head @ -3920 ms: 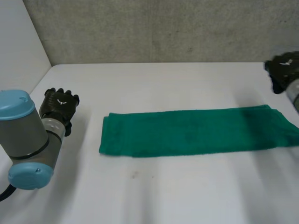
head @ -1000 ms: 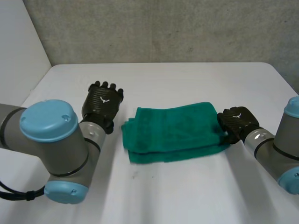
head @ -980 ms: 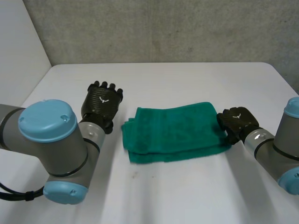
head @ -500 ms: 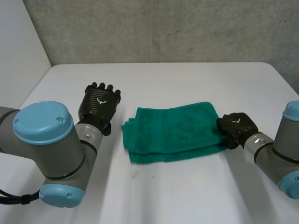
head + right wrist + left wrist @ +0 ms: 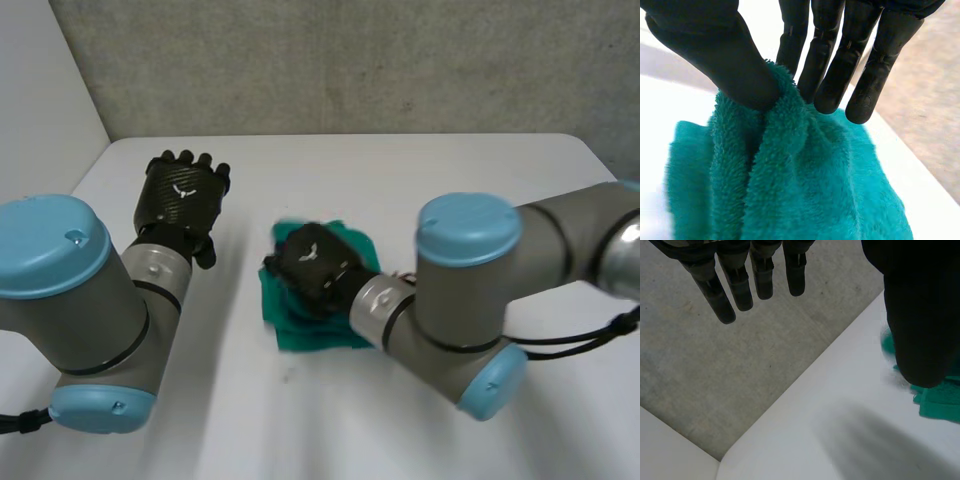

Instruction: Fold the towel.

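The green towel (image 5: 305,338) lies folded in a small bundle at the middle of the white table (image 5: 430,180). My right hand (image 5: 312,272) is over the towel's left part, its arm reaching across from the right. In the right wrist view the thumb (image 5: 715,50) and fingers (image 5: 840,65) pinch a raised fold of the towel (image 5: 790,190). My left hand (image 5: 180,198) hovers left of the towel, apart from it. In the left wrist view its fingers (image 5: 740,285) are straight and hold nothing, and a bit of towel (image 5: 940,400) shows beside its thumb.
A grey wall (image 5: 350,60) runs along the table's far edge and a white panel (image 5: 40,110) stands at the left. My right arm's elbow (image 5: 470,300) hangs over the table's middle right.
My right hand has shut on the towel's right end and carried it left over the rest of the towel. My left hand has drawn back to the left, still open.
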